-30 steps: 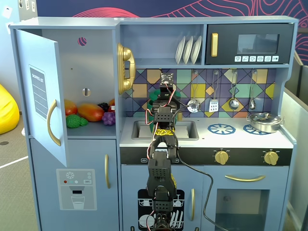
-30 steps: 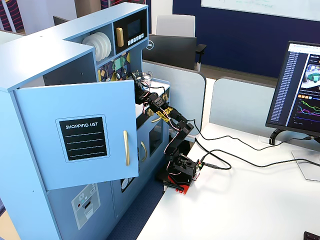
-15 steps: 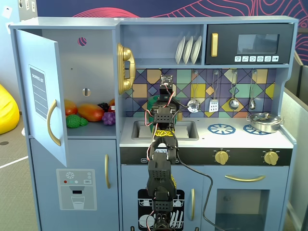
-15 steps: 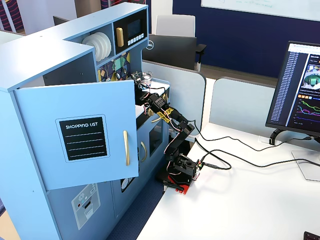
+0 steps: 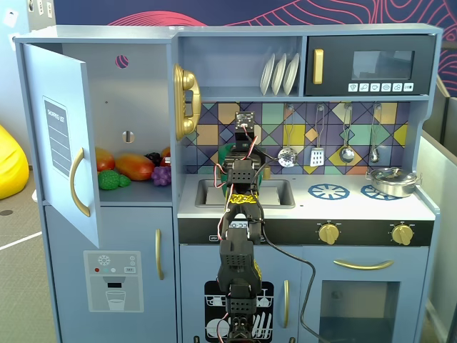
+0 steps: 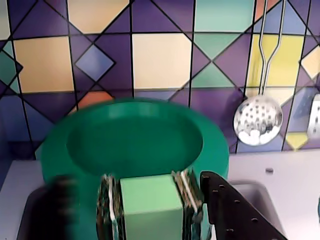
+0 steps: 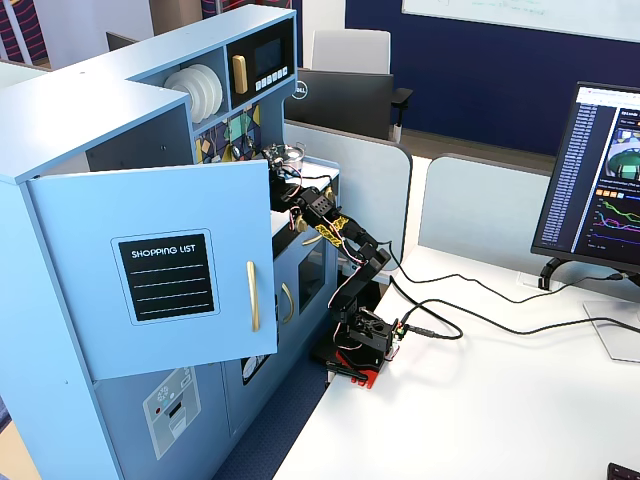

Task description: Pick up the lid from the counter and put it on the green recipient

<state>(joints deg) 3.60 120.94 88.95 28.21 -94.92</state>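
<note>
Starting well left of the sink: the fridge door hangs open with plastic fruit on the shelf behind it, and there's a gold phone between that and the sink.

From the front fixed view you basically can't see the job at all. The black arm stands dead centre in front of the sink and blocks whatever is there. The side fixed view is no better, since the open door with the shopping list covers most of the kitchen and the arm's far end is tiny.

The wrist view is the only one that helps. The lid shows as a dark green round shape at the sink, in front of the tiled backsplash, its bottom edge cut off by the frame. I can't tell what it's sitting on, or whether the pot is under it.

The hand is spread either side of the light green handle band. The black right finger sits just beside the band. The left finger is a dark blur with a strip of green showing between it and the band, so it doesn't look pinched.

Right of the sink: a skimmer on the backsplash, a blue burner ring, and a silver pot on the pale kitchen tabletop.

The side view also shows the arm's base on a white desk with a monitor, office-type room.
</note>
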